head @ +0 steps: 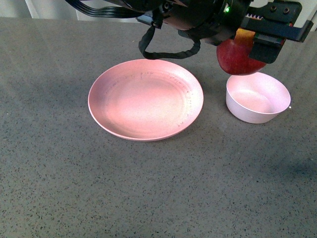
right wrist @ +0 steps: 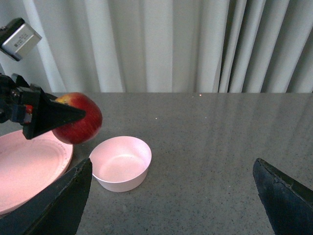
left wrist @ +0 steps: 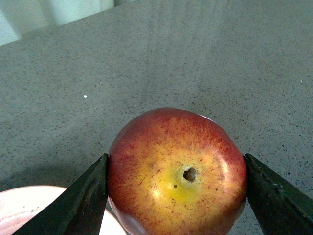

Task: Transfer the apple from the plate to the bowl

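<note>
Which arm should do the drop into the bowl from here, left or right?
Left. The left gripper is shut on the apple, which hangs in the air right by the bowl, so it likely only needs a short move and release. The right gripper is open, empty and farther off.

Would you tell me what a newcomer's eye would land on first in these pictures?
The dark-red apple, clamped in the left gripper, hangs in the air by the rim of the small bowl, not yet inside it. Left of the bowl in the front view lies the wide pink plate, empty.
</note>
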Motion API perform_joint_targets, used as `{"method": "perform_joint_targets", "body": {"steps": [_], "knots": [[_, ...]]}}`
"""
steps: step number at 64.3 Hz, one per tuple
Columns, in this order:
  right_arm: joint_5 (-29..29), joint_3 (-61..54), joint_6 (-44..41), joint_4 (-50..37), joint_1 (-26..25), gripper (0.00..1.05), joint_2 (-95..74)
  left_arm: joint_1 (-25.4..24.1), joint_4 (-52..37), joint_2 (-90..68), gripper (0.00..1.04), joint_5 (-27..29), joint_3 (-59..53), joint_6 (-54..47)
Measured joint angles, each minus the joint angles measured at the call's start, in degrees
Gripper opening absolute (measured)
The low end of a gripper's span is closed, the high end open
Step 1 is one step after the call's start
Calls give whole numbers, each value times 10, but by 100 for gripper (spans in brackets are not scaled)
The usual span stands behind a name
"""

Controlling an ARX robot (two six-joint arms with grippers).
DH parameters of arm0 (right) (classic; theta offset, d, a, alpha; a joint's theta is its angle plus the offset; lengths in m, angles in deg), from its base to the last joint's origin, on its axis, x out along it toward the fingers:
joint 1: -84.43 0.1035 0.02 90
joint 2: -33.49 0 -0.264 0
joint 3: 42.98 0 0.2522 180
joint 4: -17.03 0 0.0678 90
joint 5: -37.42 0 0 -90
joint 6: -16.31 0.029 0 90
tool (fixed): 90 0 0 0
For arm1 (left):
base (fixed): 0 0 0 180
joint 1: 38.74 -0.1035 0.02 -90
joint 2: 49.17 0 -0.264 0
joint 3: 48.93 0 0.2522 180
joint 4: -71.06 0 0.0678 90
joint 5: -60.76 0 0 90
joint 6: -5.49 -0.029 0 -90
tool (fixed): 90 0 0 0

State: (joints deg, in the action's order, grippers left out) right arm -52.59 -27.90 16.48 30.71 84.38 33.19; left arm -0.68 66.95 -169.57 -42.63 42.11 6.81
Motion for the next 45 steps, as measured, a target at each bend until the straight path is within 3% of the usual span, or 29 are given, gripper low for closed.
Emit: {"method": "perform_joint_targets", "body": {"steps": [45], "knots": [[0,0,0,0,0,96,0,39,7,-77,70,-18,71,-4]]}}
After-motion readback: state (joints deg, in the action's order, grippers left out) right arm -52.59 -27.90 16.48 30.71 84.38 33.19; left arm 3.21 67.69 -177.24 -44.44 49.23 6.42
